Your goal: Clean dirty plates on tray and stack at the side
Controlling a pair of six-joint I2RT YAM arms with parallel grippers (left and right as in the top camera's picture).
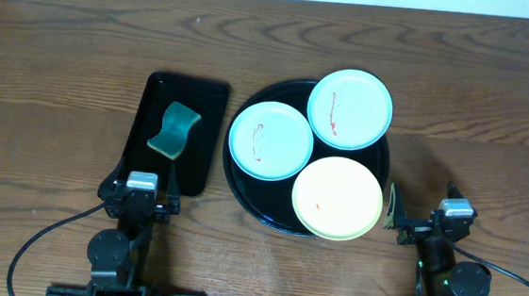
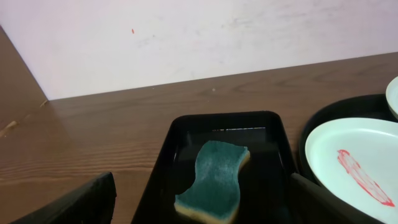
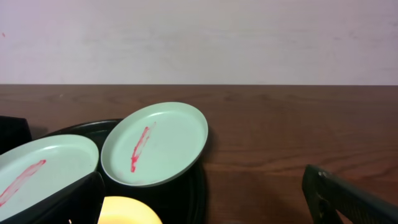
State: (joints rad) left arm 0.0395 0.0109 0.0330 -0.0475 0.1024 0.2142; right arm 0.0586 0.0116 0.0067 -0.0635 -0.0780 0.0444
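Three smeared plates [image 1: 270, 141] crowd the round tray [image 1: 242, 189] on the desk [image 1: 64, 57], nothing stacked aside yet, the sponge [image 1: 173, 129] lying ready before the left fingers [image 2: 81, 205], spread wide and empty like the right fingers [image 3: 354, 199]

2 blue-green plates [image 1: 270, 141] red-smeared; 1 yellow plate [image 1: 336, 198]; black tray [image 1: 242, 189]; green sponge [image 1: 173, 129].

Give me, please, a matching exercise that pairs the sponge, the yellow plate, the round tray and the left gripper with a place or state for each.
Things:
1. green sponge
2. pale yellow plate
3. round black tray
4. left gripper

Places or states:
A. open, holding nothing
B. carries three plates
C. lying in the rectangular tray
D. on the round tray's near side

Pairs: 1-C, 2-D, 3-B, 4-A.
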